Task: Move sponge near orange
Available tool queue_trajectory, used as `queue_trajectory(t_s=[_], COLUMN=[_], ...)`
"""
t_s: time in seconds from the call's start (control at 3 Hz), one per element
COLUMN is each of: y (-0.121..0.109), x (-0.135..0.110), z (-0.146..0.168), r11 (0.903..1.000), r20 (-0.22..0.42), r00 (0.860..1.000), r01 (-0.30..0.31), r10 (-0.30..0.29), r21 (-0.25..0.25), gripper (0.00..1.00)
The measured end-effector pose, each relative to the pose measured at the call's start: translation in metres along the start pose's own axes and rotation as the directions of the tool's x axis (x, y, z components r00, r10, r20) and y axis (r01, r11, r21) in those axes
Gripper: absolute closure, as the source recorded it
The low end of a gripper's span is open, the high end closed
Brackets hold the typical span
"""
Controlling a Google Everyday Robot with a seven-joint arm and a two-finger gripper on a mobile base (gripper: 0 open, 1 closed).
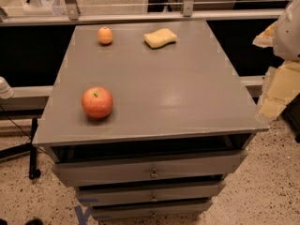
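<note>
The pale yellow sponge (160, 37) lies flat on the far right part of the grey cabinet top (178, 93). The small orange (105, 35) sits at the far left of the same top, well to the left of the sponge. My gripper (277, 81) hangs at the right edge of the camera view, off the cabinet's right side and nearer than the sponge. It touches nothing.
A larger red-orange apple (97, 102) sits near the front left of the cabinet top. Drawers (150, 172) are below the front edge. A metal rail (140, 17) runs behind the cabinet. A black stand (33, 149) is on the floor at left.
</note>
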State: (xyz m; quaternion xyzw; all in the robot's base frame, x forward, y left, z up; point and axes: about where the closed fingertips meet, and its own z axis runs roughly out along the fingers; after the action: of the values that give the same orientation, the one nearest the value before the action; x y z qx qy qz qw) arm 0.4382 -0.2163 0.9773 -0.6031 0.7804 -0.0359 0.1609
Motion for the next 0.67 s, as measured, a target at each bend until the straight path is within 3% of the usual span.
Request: queue_trajectory(t_s=[0.67], y=[-0.0029], x=[-0.0013], z=[-0.0013], r11=[0.9999], r20=[0.012], r00=[1.0], r01=[0.001], r10=[-0.001], r21=[0.015], gripper=[0.0])
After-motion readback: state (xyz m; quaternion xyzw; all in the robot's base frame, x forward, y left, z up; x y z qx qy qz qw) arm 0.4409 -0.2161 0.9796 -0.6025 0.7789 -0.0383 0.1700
